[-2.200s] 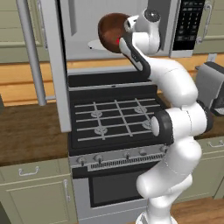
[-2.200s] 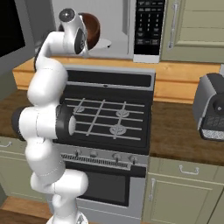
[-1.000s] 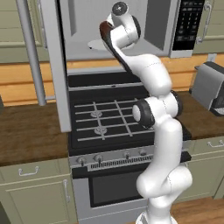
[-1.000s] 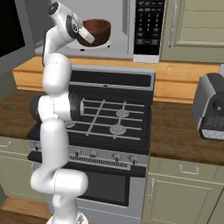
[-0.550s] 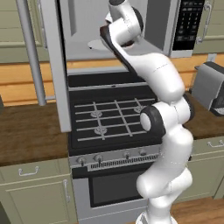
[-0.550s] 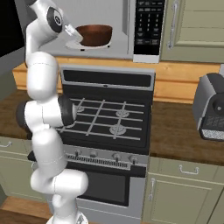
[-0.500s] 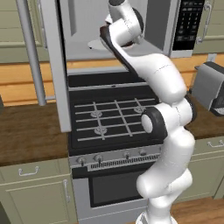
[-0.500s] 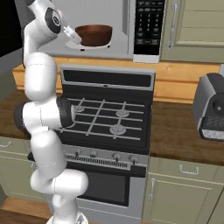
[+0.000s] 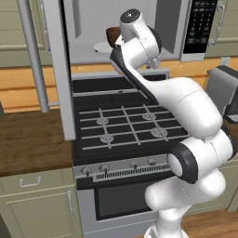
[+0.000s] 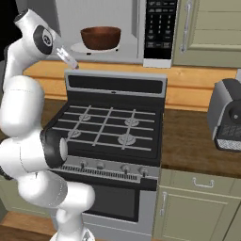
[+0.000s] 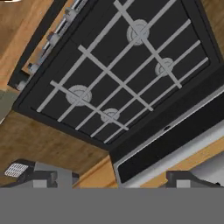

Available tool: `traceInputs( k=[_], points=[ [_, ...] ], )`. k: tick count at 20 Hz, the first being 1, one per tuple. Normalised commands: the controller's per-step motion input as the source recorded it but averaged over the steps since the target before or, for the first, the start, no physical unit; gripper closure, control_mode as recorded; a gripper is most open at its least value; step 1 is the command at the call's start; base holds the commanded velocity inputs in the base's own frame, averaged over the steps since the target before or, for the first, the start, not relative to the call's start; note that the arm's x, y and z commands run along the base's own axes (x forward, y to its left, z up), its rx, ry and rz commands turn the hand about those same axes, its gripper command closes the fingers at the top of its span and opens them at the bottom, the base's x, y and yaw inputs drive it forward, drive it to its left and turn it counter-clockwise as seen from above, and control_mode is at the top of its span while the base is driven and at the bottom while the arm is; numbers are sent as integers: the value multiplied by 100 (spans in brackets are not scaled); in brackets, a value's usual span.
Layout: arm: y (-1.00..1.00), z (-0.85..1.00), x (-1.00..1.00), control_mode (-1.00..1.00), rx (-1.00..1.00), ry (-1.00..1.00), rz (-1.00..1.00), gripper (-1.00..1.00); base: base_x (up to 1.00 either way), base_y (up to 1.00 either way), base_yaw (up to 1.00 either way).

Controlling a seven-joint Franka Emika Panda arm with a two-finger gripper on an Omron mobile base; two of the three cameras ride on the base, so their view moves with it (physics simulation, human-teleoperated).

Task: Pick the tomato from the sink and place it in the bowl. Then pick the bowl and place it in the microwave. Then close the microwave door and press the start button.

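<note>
The dark reddish-brown bowl stands on the white turntable plate inside the open microwave. In the left base view my arm covers most of the bowl. The tomato and the sink are out of view. The microwave door stands swung open at the left, its bar handle facing out. My gripper hangs in front of the microwave, left of and below the bowl, tilted down over the stove. It is open, and nothing lies between its fingertips.
A black gas stove with several burners sits right below the microwave. Wooden counters flank it. A grey coffee machine stands on the right counter. The black keypad panel is at the microwave's right.
The gripper opened and let go of the bowl, which stays on the turntable. The hand then drew back out of the microwave to the left and tipped down.
</note>
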Motion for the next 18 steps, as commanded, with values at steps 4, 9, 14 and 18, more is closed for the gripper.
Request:
traceInputs(
  k=[4, 9, 14, 18],
  points=[
    [0, -61, -100, -100, 0, 1, 13, -100, 0, 0, 0],
    [0, -74, -100, -100, -1, 3, 10, -100, 0, 0, 0],
    [3, -11, -100, -100, 1, -1, 17, -100, 0, 0, 0],
    [2, 0, -100, -100, 0, -9, 36, -100, 0, 0, 0]
  ],
)
